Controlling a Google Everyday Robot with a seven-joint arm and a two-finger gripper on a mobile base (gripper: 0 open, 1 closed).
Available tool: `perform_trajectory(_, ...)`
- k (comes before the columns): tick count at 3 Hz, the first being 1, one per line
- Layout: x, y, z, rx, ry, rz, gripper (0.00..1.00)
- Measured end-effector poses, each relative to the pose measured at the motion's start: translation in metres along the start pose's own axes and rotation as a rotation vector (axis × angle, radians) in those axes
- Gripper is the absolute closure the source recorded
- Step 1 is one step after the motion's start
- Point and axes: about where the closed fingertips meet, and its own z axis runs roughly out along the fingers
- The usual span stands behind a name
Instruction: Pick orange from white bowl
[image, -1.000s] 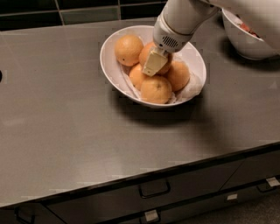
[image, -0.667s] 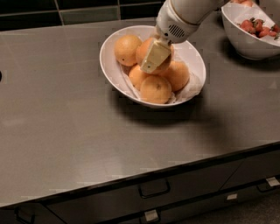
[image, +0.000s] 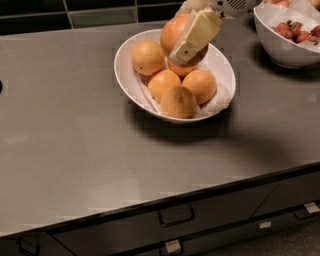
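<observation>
The white bowl (image: 131, 80) sits at the back middle of the grey counter, lined with crinkled white paper and holding several oranges. My gripper (image: 186, 42) comes in from the top right and is shut on the orange (image: 172, 33), the largest one, deep orange. It holds it lifted above the back of the bowl, clear of the others. One cream finger (image: 196, 34) lies across the orange's front. A paler orange with a dark speck (image: 178, 101) lies at the bowl's front.
A deeper white bowl (image: 280, 47) with red fruit stands at the back right. The grey counter (image: 75, 150) stretches left and forward to its front edge, with dark drawers (image: 175, 220) below. A tiled wall runs along the back.
The gripper has closed on the large orange and lifted it up out of the pile. The other oranges in the bowl have stayed put.
</observation>
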Motion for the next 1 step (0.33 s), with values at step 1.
perform_trajectory(1,-0.0148,-0.0028,-0.0281,0.043,-0.053,-0.03,1.0)
